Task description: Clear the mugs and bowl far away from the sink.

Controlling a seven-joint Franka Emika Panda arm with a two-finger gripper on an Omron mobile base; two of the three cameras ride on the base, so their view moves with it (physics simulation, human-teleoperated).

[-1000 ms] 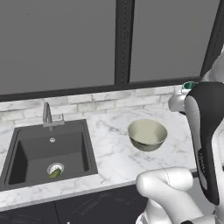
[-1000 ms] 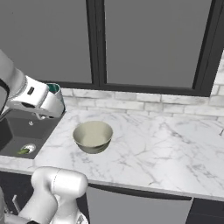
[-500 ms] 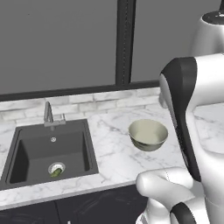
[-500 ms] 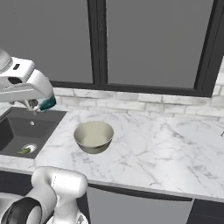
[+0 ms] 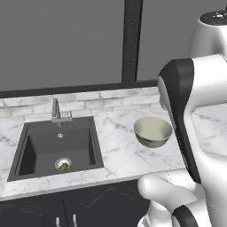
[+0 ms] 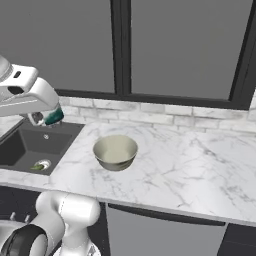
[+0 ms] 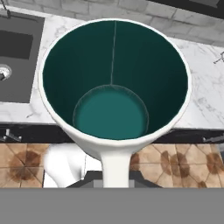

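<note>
- Where the right base view catches the arm's head, the end effector (image 6: 47,119) hangs in the air above the far edge of the sink (image 6: 30,147), over the line where the basin meets the marble bench (image 6: 200,165).
- Its jaws are drawn in tight on the white mug with the teal band (image 6: 53,117), which it carries clear of the bench; only the teal part of the mug peeks out below the white hand in that view.
- Seen from the hand view, the mug (image 7: 114,83) faces the camera mouth-first: a white rim, a dark teal inside wall and a lighter teal floor, with nothing in it. Its white handle runs down toward the bottom of the picture.
- Beyond the mug's rim in that view lie the marble top, a corner of the dark basin at the upper left, the dark cabinet fronts and a brown tiled floor.
- The bowl (image 5: 153,131) sits upright on the bench to the right of the sink (image 5: 57,146), apart from the basin's edge, its greenish-cream inside bare.
- The steel faucet (image 5: 56,111) stands at the back edge of the basin, and the round silver drain (image 5: 63,164) holds something small and green.
- A dark-framed window runs behind the grey brick backsplash.
</note>
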